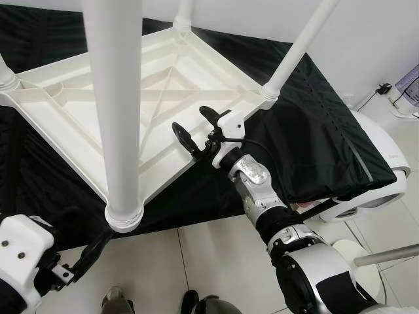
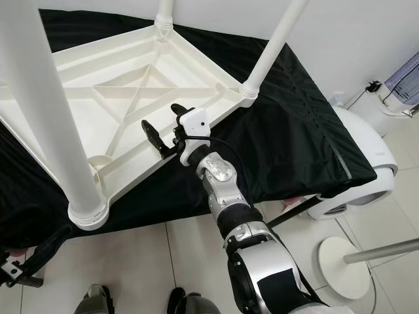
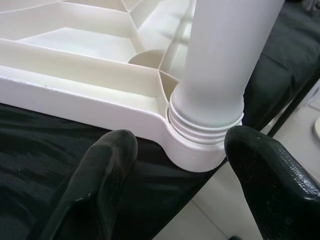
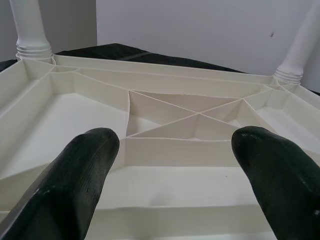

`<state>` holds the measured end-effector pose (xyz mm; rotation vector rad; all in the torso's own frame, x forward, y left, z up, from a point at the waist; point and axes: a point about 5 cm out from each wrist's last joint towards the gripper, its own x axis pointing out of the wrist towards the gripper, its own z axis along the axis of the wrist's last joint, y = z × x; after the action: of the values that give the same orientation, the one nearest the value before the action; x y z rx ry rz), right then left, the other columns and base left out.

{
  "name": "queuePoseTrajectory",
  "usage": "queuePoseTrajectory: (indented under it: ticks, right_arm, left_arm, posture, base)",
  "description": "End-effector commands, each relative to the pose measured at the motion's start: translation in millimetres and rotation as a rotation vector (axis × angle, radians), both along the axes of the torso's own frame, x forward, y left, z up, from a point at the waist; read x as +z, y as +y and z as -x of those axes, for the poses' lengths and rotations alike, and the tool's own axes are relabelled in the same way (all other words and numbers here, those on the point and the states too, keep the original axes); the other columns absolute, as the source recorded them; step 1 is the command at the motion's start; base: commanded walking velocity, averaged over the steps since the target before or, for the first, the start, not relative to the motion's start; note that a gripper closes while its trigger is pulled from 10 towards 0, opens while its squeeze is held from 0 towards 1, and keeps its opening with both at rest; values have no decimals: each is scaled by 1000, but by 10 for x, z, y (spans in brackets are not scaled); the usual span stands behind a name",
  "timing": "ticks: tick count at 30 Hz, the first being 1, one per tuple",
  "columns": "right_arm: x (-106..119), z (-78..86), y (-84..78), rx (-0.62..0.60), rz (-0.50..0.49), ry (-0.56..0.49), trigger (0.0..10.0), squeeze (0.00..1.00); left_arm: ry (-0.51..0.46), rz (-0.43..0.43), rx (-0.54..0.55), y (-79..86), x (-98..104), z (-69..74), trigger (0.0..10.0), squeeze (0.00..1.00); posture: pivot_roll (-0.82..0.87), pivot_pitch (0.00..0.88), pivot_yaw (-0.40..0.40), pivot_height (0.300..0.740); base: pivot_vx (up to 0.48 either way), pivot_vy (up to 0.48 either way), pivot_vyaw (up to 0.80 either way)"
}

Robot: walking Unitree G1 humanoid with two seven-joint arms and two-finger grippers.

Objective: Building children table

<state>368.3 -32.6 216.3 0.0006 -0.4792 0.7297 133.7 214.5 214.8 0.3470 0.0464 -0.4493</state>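
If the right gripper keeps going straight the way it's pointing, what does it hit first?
Most likely the upturned white tabletop. The right gripper is open, its fingers at the near rim and aimed across the ribbed underside. It would probably meet the rim or the first cross rib; depth here is hard to judge.

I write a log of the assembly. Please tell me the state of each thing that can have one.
Table top: upside down on the black cloth, ribs facing up.
Near leg: upright, seated in its corner socket.
Right leg: upright in its socket.
Right gripper: open, over the table's edge.
Left gripper: open, at the near leg's socket, holding nothing.
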Motion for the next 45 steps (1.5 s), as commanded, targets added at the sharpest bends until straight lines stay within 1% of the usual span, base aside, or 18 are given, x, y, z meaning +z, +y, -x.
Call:
queuePoseTrajectory:
  ticks: [1, 2, 3, 4, 5, 6, 9, 14, 17, 19, 20, 26, 27, 28, 35, 37, 39, 45]
  right_arm:
    - [-108, 10, -78, -21, -11, 23, 10000, 0]
    - [-108, 10, -78, -21, -11, 23, 10000, 0]
    - [-122, 17, -90, -25, -16, 24, 10000, 0]
    - [-122, 17, -90, -25, -16, 24, 10000, 0]
    - [-135, 24, -102, -30, -20, 24, 10000, 0]
    - [-135, 24, -102, -30, -20, 24, 10000, 0]
    - [-209, 62, -165, -51, -31, 29, 10000, 0]
    - [-219, 65, -177, -57, -33, 30, 10000, 0]
    - [-234, 76, -209, -70, -36, 26, 10000, 0]
    - [-244, 85, -262, -92, -40, 21, 10000, 0]
    - [-244, 85, -262, -92, -40, 21, 10000, 0]
    - [-238, 89, -326, -124, -46, 15, 10000, 0]
    - [-244, 99, -392, -155, -48, 9, 10000, 0]
    - [-245, 104, -421, -168, -51, 7, 10000, 0]
    - [-245, 130, -486, -199, -58, -2, 10000, 0]
    - [-265, 184, -582, -244, -65, -9, 10000, 0]
    - [-293, 238, -650, -275, -69, -9, 10000, 0]
    - [-361, 372, -731, -283, -65, 3, 10000, 0]
  left_arm:
    - [-123, 61, 419, 161, -12, -57, 10000, 0]
    - [-123, 61, 419, 161, -12, -57, 10000, 0]
    - [-154, 85, 504, 180, -34, -75, 10000, 0]
    - [-154, 85, 504, 180, -34, -75, 10000, 0]
    - [-175, 106, 554, 184, -54, -84, 10000, 0]
    - [-175, 106, 554, 184, -54, -84, 10000, 0]
    - [-242, 184, 704, 178, -98, -143, 10000, 0]
    - [-247, 179, 707, 155, -105, -164, 10000, 0]
    - [-251, 213, 701, 103, -132, -226, 10000, 0]
    - [-272, 261, 709, 20, -128, -340, 10000, 0]
    - [-272, 261, 709, 20, -128, -340, 10000, 0]
    - [-300, 304, 701, -81, -98, -493, 10000, 0]
    - [-318, 330, 676, -210, -72, -647, 10000, 0]
    - [-327, 339, 663, -266, -55, -714, 10000, 0]
    - [-350, 365, 638, -360, -12, -856, 10000, 0]
    - [-361, 401, 593, -471, 50, -972, 10000, 0]
    - [-357, 434, 555, -553, 88, -1033, 10000, 0]
    - [-344, 454, 511, -657, 102, -1079, 10000, 0]
  posture:
    - [406, 146, -228, 740]
    - [406, 146, -228, 740]
    - [402, 145, -227, 740]
    - [402, 145, -227, 740]
    - [393, 144, -224, 740]
    - [393, 144, -224, 740]
    - [370, 143, -214, 740]
    - [364, 144, -211, 740]
    - [354, 143, -206, 740]
    - [322, 140, -192, 740]
    - [322, 140, -192, 740]
    - [279, 134, -170, 740]
    - [257, 135, -156, 740]
    - [240, 134, -146, 740]
    - [196, 134, -118, 740]
    - [157, 137, -92, 740]
    - [135, 137, -77, 740]
    - [101, 146, -48, 740]
  base:
    - [0, 0, 0]
    - [0, 0, 0]
    - [0, 0, 0]
    - [0, 0, 0]
    - [0, 0, 0]
    - [0, 0, 0]
    - [0, 0, 0]
    - [0, 0, 0]
    - [0, 0, 0]
    - [0, 0, 0]
    - [0, 0, 0]
    - [0, 0, 0]
    - [0, 0, 0]
    - [0, 0, 0]
    - [0, 0, 0]
    - [0, 0, 0]
    - [0, 0, 0]
    - [0, 0, 0]
